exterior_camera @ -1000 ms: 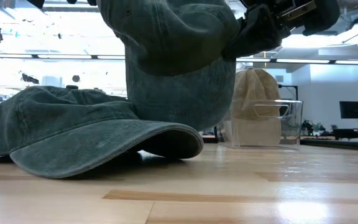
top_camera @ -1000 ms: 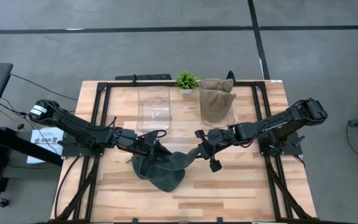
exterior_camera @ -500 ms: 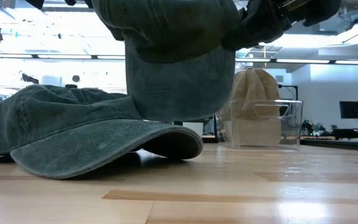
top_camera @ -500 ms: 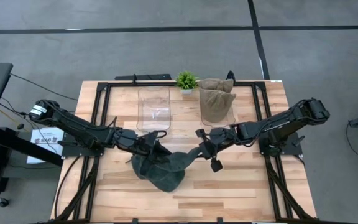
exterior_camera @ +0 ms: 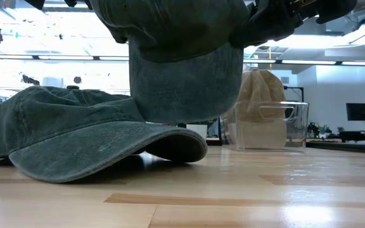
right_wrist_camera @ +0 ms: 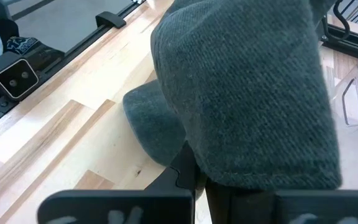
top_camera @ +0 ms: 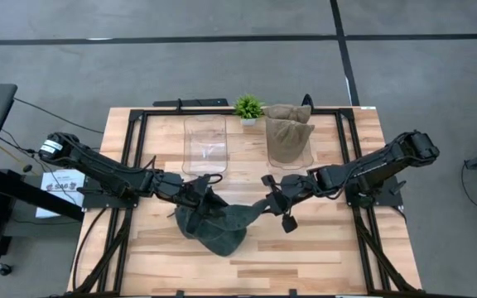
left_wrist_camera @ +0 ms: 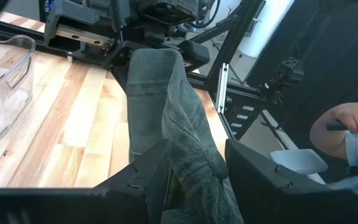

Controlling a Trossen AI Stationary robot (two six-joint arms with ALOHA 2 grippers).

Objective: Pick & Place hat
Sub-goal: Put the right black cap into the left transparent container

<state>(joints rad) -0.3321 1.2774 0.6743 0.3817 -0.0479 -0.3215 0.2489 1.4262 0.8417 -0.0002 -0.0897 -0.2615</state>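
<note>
A dark green hat (exterior_camera: 182,63) hangs above the table's middle, and both grippers are shut on it. My left gripper (top_camera: 199,195) comes from the table's left and my right gripper (top_camera: 267,199) from the right. In the left wrist view its cloth (left_wrist_camera: 160,93) runs from my own fingers across to the right gripper (left_wrist_camera: 160,12). A second dark green hat (exterior_camera: 75,145) lies under it, brim and crown edge on the wood. Whether the two hats touch, I cannot tell. My left gripper has a bunched fold of the hat's cloth (left_wrist_camera: 188,158) between its two fingers, coming in nearly level from the table's left. The cloth stretches away toward the other gripper, clear of the table there. My right gripper pinches the hat's opposite side (right_wrist_camera: 229,168), slanting down from the table's right. The cloth drapes over the fingers (right_wrist_camera: 182,165) and hides the place of contact. The hat's body hangs below the fingers.
At the back stand a clear bin (top_camera: 204,142) and, to its right, a second clear bin (top_camera: 290,136) holding tan hats. Between them is a small green plant (top_camera: 248,106). Black frame rails (top_camera: 135,165) run along both sides. A person's hand (left_wrist_camera: 340,127) shows beyond the table.
The held hat has come up a little. In the low view its hanging lower edge now sits higher above the lying hat's crown, and my right gripper has crept upward. The hat on the table has stayed where it was.
</note>
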